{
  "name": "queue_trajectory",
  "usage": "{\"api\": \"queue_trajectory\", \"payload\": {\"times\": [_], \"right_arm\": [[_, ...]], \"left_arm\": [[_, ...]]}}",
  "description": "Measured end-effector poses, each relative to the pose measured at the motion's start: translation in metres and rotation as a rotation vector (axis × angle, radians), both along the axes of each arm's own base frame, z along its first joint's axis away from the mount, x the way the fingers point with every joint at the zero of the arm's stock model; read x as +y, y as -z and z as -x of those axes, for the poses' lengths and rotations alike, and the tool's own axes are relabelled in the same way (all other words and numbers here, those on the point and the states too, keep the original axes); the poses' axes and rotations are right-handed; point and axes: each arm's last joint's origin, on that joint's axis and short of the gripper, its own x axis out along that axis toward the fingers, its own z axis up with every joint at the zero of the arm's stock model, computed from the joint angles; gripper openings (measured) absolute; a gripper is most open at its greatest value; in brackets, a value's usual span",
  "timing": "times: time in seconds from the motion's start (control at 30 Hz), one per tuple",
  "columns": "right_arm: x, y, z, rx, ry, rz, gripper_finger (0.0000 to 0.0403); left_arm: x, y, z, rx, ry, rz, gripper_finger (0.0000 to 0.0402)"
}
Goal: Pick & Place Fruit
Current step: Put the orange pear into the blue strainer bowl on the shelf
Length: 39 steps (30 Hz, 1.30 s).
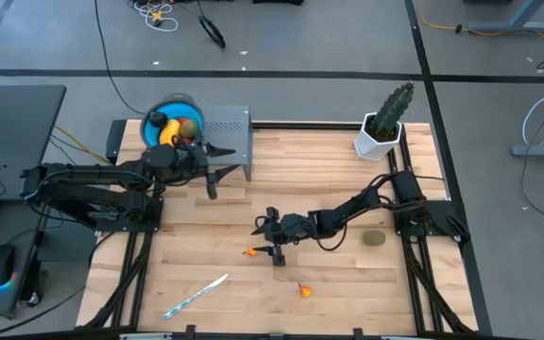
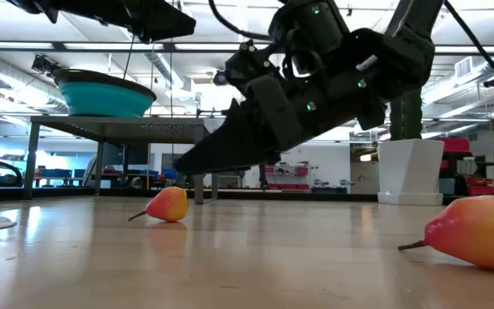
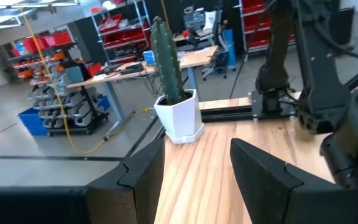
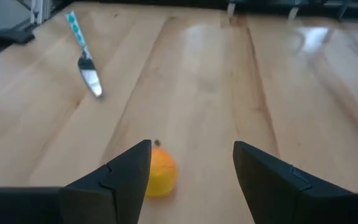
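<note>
- High view: the right end effector [image 1: 274, 247] hung at frame centre, a small orange fruit [image 1: 251, 252] just to its left; another orange piece [image 1: 304, 291] lay lower, an olive fruit [image 1: 374, 240] to the right. The left end effector [image 1: 217, 170] hovered upper left beside the blue bowl [image 1: 155, 128] holding fruit.
- Low view: two orange-red fruits rested on the counter [image 2: 256, 257].
- Left wrist view: fingers spread, holding nothing, cactus [image 3: 166, 59] ahead.
- Right wrist view: fingers spread, the orange fruit beside one finger [image 4: 126, 177]; knife [image 4: 82, 55] upper left.
</note>
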Motion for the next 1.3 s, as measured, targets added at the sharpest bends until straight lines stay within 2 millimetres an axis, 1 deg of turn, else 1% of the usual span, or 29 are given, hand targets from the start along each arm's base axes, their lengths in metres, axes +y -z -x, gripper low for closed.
{"api": "queue_trajectory", "payload": {"times": [0.13,0.3,0.47,0.67,0.8,1.03,1.3], "right_arm": [[0.002,0.004,-0.004,0.010,-0.006,0.002,0.0238],[0.003,0.001,-0.008,0.029,-0.010,0.003,0.0238],[0.005,0.009,-0.015,0.052,-0.021,-0.016,0.0238],[0.000,0.015,-0.014,0.094,-0.006,-0.024,0.0238],[0.000,0.014,-0.015,0.087,-0.003,-0.031,0.0238],[0.001,0.014,-0.015,0.087,0.035,-0.040,0.0238],[0.011,0.014,-0.015,0.076,0.053,-0.034,0.0238]], "left_arm": [[0.000,-0.001,0.000,-0.006,0.015,-0.002,0.0192],[0.000,0.000,0.000,0.005,0.014,-0.003,0.0192],[0.000,0.000,0.000,0.005,0.015,-0.001,0.0192],[0.000,0.000,0.000,0.005,0.010,0.000,0.0192],[0.000,0.000,0.000,0.005,0.008,0.001,0.0192],[0.000,0.003,0.000,0.004,0.010,0.077,0.0192],[-0.002,0.008,0.000,0.038,0.044,0.144,0.0192]]}}
